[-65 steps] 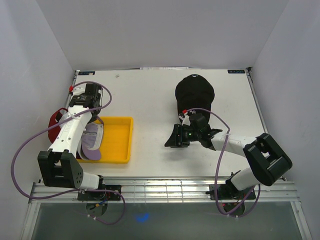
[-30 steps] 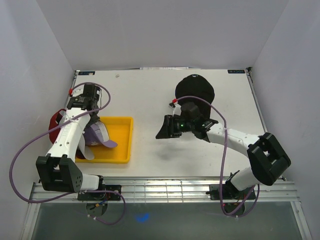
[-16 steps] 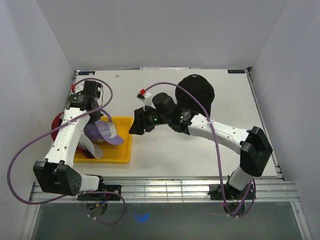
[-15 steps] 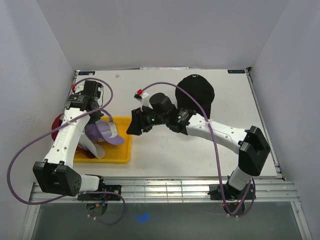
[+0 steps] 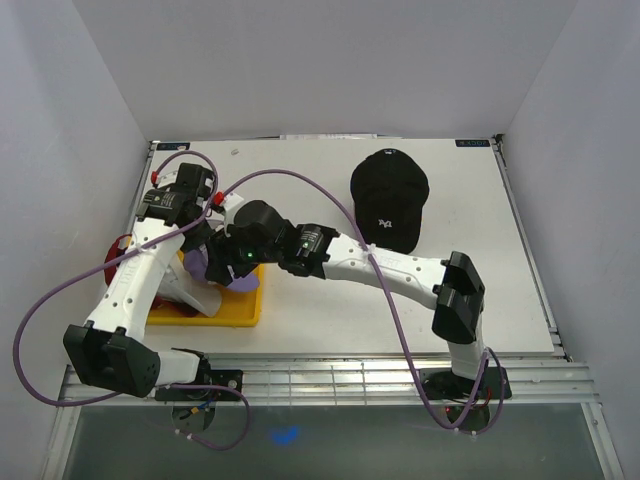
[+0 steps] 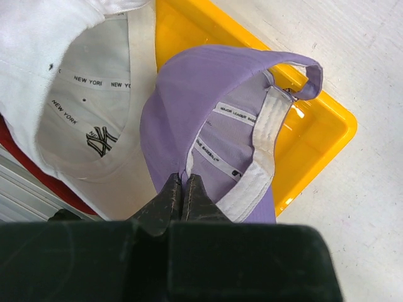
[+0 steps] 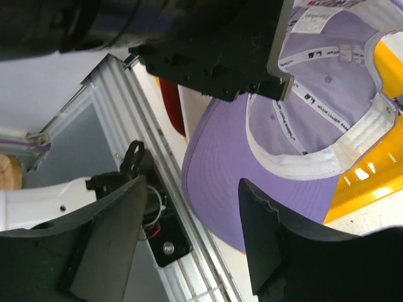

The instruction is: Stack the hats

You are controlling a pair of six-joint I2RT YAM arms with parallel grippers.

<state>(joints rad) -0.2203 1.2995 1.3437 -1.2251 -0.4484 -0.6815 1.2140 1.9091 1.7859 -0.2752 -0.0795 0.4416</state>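
My left gripper (image 6: 182, 180) is shut on the rim of a purple cap (image 6: 208, 119) and holds it inside-up over the yellow tray (image 6: 318, 126). A white cap with NEW YORK tape (image 6: 82, 88) lies beside it, on a red cap (image 6: 47, 182). My right gripper (image 7: 192, 189) is open, its fingers (image 7: 113, 239) on either side of the purple brim (image 7: 233, 170), not touching it. In the top view both grippers meet at the tray: the left (image 5: 203, 250) and the right (image 5: 224, 264). A black cap (image 5: 390, 195) lies alone at back centre-right.
The yellow tray (image 5: 222, 308) sits at the left front, with the red cap (image 5: 113, 256) against its left side near the table edge. The aluminium rail (image 5: 330, 375) runs along the front. The right arm (image 5: 380, 265) stretches across the table's middle.
My right arm left the black cap and swept left across the table to the tray. My left gripper has lifted the purple cap out of the tray.
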